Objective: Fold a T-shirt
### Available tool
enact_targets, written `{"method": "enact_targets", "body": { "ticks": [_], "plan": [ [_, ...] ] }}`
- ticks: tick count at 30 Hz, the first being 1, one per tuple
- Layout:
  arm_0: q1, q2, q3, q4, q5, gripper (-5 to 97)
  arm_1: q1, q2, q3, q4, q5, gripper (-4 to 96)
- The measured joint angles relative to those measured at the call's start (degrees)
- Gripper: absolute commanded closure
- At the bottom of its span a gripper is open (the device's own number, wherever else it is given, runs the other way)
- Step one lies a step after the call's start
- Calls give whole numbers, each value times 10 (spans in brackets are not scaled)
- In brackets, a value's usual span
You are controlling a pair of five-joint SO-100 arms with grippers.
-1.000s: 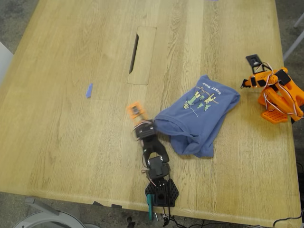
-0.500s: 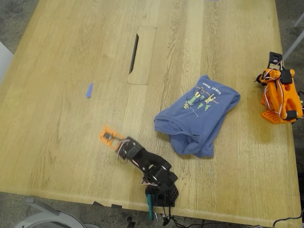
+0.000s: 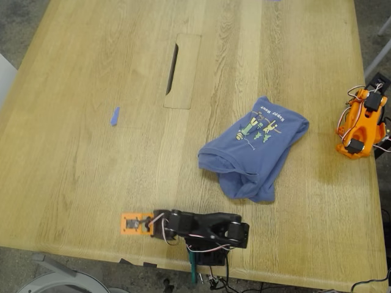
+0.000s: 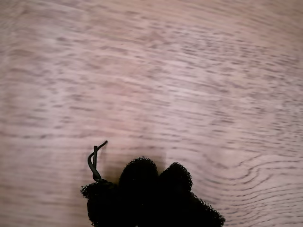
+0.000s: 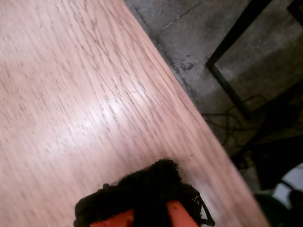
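The slate-blue T-shirt (image 3: 256, 149) lies crumpled on the wooden table (image 3: 91, 152), right of centre in the exterior view, its green-yellow print facing up. The black arm lies flat along the near edge. Its orange-headed end, my first gripper (image 3: 129, 223), points to the exterior view's left, far from the shirt. In the first wrist view my first gripper (image 4: 156, 172) shows two black foam pads pressed together over bare wood. The orange arm is folded up at the exterior view's right edge with my second gripper (image 3: 379, 84) raised. In its wrist view my second gripper (image 5: 158, 168) is shut with nothing in it.
A tiny blue scrap (image 3: 114, 116) lies at the exterior view's left. A cable-slot panel (image 3: 183, 71) is set into the table's far middle. The second wrist view shows the table's edge, grey floor (image 5: 189, 23) and a black metal frame (image 5: 229, 45) below.
The black arm has swung away from the shirt's near corner and dropped flat along the near edge. The orange arm has folded back toward the right edge. The shirt has stayed put.
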Motion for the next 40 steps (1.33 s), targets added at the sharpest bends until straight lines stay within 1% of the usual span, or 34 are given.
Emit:
{"method": "enact_targets", "body": {
  "ticks": [3, 5, 7, 10, 12, 17, 21, 23, 25, 27, 40],
  "plan": [
    [-24, 46, 4, 47, 4, 919, 25, 1, 0, 12, -23, 913],
    [-35, 76, 6, 88, 4, 919, 30, 1, 0, 15, -31, 913],
    [-40, 131, 6, 158, 2, 919, 37, 1, 0, 19, -47, 913],
    [-40, 246, 6, 296, -8, 919, 45, 1, 0, 23, -75, 913],
    [-40, 286, 6, 332, -18, 919, 47, 1, 0, 23, -82, 913],
    [-40, 306, 6, 348, -23, 918, 48, 1, 0, 24, -83, 913],
    [-40, 309, 6, 349, -37, 918, 48, 1, 0, 24, -83, 912],
    [-40, 309, 6, 349, -40, 918, 48, 1, 0, 25, -95, 912],
    [-40, 309, 6, 349, -42, 918, 48, 1, 0, 30, -121, 912],
    [-40, 309, 6, 349, -42, 918, 48, 1, 0, 30, -128, 912],
    [-25, 309, 6, 349, -42, 918, 48, 1, 0, 30, -131, 912]
  ]
}}
